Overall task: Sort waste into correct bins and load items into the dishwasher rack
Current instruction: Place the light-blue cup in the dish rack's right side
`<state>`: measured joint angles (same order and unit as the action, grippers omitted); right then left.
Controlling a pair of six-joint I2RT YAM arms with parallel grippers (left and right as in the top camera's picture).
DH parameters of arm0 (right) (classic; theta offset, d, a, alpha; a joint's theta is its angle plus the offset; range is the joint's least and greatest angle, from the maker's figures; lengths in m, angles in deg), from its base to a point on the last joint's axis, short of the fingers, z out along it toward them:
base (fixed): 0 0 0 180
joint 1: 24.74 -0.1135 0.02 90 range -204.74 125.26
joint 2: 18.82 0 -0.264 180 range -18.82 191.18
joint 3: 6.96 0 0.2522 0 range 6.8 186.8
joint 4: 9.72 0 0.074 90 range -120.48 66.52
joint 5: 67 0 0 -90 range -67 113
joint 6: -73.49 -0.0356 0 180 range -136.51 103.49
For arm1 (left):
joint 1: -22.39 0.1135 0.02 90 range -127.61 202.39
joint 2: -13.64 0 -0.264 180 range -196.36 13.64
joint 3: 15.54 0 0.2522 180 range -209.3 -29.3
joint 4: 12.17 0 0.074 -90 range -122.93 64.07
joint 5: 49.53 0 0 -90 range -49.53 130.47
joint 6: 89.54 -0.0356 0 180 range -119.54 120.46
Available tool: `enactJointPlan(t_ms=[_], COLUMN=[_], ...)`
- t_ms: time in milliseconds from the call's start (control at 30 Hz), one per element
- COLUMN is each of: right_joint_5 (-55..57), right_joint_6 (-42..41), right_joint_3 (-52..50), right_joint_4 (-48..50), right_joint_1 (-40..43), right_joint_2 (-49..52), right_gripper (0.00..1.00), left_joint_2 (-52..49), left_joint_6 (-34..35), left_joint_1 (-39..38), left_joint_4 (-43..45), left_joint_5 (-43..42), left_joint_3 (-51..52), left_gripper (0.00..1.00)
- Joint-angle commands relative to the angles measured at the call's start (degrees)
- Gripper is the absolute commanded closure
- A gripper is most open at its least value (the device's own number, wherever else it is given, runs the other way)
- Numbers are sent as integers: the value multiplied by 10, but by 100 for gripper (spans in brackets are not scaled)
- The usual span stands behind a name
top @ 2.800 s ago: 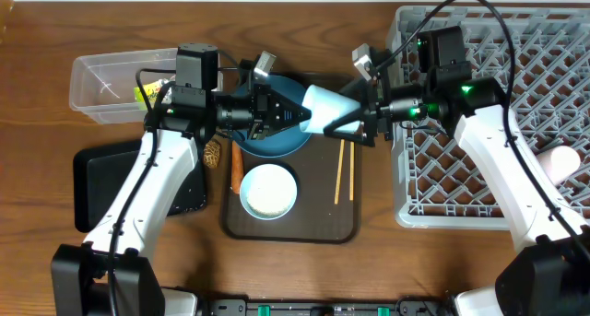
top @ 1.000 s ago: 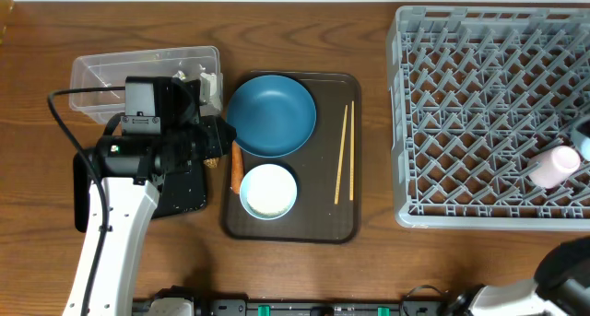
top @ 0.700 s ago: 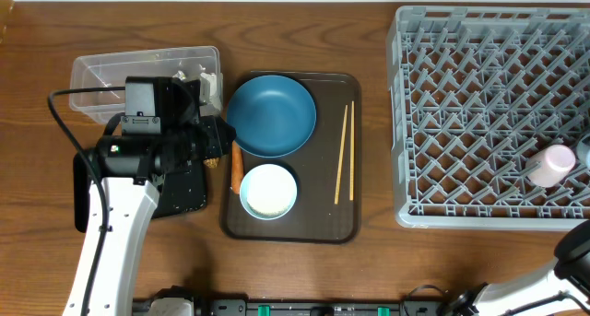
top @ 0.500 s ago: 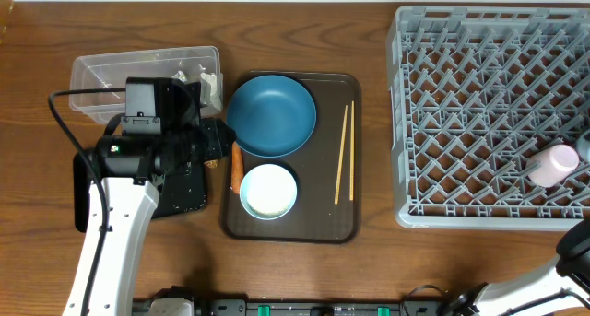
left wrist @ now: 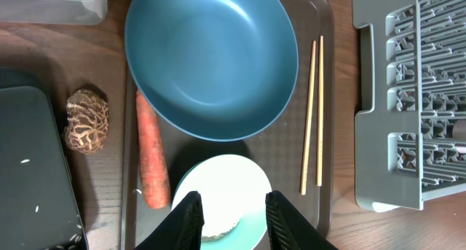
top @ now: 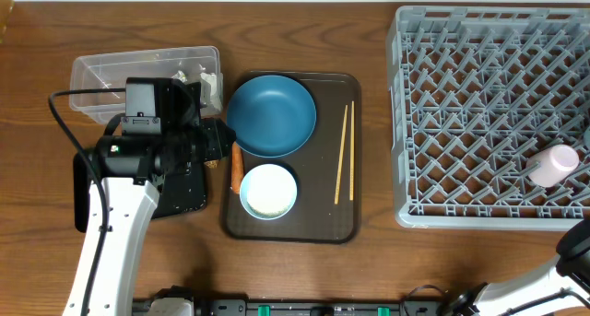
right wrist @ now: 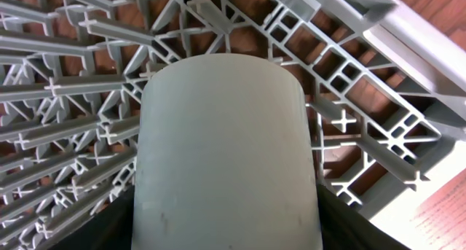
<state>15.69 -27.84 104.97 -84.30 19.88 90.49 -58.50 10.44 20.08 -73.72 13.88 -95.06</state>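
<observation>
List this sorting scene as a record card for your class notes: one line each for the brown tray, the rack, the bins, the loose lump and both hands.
brown tray: holds dark-blue bowl, small light-blue bowl of rice, carrot, chopsticks
rack: white cup near its right edge
bins: clear tub behind black tray
brown lump: on the table, between black tray and brown tray
left hand: open, above the brown tray's left edge
right hand: opening around the white cup
</observation>
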Motion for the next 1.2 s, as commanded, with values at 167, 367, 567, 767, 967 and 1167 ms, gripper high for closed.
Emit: enactJointPlan(t_ms=[167, 367, 567, 767, 967, 1167], right_joint_5=[-11, -35, -129, -232, -232, -225], right_joint_6=[-9, -9, -9, -9, 20, 44], right_joint_3=[-4, -4, -4, -3, -3, -3], right_joint_4=[-7, 0, 30, 30, 10, -21], right_joint_1=[-5, -5, -4, -4, -11, -33], right_joint_2=[29, 45, 45, 31, -30, -134], right_gripper=[41, 7, 1, 1, 1, 1], left_joint_2=[1, 1, 1, 1, 1, 1], left_joint_6=[-14, -14, -14, -14, -14, -14], left_joint_1=[1, 1, 1, 1, 1, 1], left_joint_4=[-2, -2, -2, -2, -2, -6], left_joint_5=[3, 3, 3, 4, 4, 29], left_joint_3=[0, 0, 0, 0, 0, 1], left_gripper=[70, 70, 70, 70, 64, 59])
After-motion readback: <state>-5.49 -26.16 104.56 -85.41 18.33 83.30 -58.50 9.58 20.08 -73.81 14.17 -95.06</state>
